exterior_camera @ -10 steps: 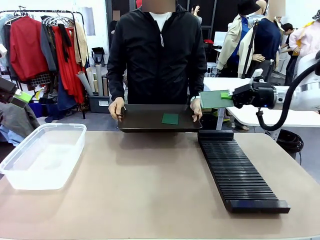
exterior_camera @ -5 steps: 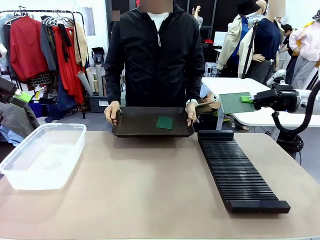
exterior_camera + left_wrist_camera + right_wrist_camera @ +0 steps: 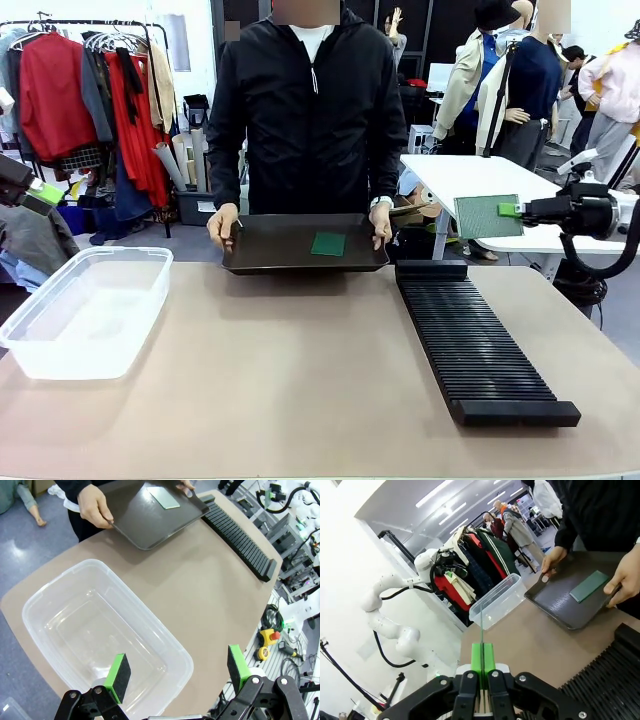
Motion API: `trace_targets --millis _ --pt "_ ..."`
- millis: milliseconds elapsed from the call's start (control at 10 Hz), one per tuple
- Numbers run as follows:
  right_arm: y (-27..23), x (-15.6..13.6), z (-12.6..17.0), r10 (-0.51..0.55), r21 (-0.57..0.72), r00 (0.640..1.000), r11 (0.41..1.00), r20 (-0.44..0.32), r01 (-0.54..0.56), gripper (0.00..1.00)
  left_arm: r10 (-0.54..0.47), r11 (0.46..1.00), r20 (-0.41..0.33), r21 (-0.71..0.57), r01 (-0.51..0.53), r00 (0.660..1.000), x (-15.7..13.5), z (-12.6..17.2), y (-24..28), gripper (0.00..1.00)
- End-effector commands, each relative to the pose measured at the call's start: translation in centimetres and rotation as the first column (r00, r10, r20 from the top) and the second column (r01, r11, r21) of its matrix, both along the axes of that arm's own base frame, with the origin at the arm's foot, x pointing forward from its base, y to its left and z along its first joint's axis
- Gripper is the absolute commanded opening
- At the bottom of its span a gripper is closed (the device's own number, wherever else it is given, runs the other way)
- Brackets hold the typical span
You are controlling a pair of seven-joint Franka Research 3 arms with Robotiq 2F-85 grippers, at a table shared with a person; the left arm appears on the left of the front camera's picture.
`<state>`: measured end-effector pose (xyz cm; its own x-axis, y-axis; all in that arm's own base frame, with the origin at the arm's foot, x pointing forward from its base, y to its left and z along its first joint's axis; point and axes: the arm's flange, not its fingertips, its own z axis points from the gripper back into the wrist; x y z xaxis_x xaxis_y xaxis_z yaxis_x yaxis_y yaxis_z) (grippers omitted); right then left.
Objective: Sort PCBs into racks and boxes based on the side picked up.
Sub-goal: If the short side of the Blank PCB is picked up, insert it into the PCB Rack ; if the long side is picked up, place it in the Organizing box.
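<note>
1. Green pads [image 3: 476, 657] of my right gripper [image 3: 482, 661] are clamped together on one edge of a PCB [image 3: 481, 622]. From the wrist camera I see the board edge-on, a thin line rising from between the pads.
2. From the front, the right gripper [image 3: 510, 210] hangs in the air at the right of the picture, up beyond the far end of the rack [image 3: 470, 340]. The PCB [image 3: 488, 215] sticks out from it toward the middle, its dotted face turned to the camera.
3. That long black rack lies on the right half of the table [image 3: 300, 380], running from the far edge toward me.
4. A second PCB [image 3: 328, 244] lies flat on a dark tray [image 3: 270, 258], right of the tray's middle. The person holds the tray at the far edge of the table, one hand [image 3: 224, 222] on its left end and the other hand [image 3: 381, 224] on its right end. I cannot tell whether it rests on the table.
5. My left gripper [image 3: 178, 672] has its jaws wide apart with nothing between them, and it hovers over the near end of the clear tub [image 3: 165, 640].
6. The tub [image 3: 60, 355] stands on the left side of the table, well apart from the rack.
</note>
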<state>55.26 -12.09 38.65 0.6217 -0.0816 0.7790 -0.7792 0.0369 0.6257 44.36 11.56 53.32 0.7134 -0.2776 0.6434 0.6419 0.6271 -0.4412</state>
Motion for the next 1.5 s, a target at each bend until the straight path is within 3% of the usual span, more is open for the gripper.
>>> trace_targets --millis 0,500,800,1400 --pt "-0.3 -1.8 -1.4 0.015 -0.01 0.999 1.0 0.051 -0.014 0.0 -0.001 1.0 -0.001 -0.009 0.001 1.0 -0.1 0.1 -0.1 1.0" --pt "-1.6 -3.3 -6.0 -0.092 0.003 0.991 0.996 0.102 0.092 0.0 -0.001 1.0 -0.001 -0.009 0.001 1.0 -0.1 0.1 -0.1 1.0" --pt "-2.6 -4.3 -7.9 -0.108 0.003 0.991 0.994 0.083 0.108 0.0 -0.001 1.0 -0.001 -0.009 0.001 1.0 -0.1 0.1 -0.1 1.0" --pt "-2.7 -3.9 -8.1 -0.101 0.011 0.994 0.995 0.053 0.1 0.0 -0.001 1.0 -0.001 -0.009 0.001 1.0 -0.1 0.1 -0.1 1.0"
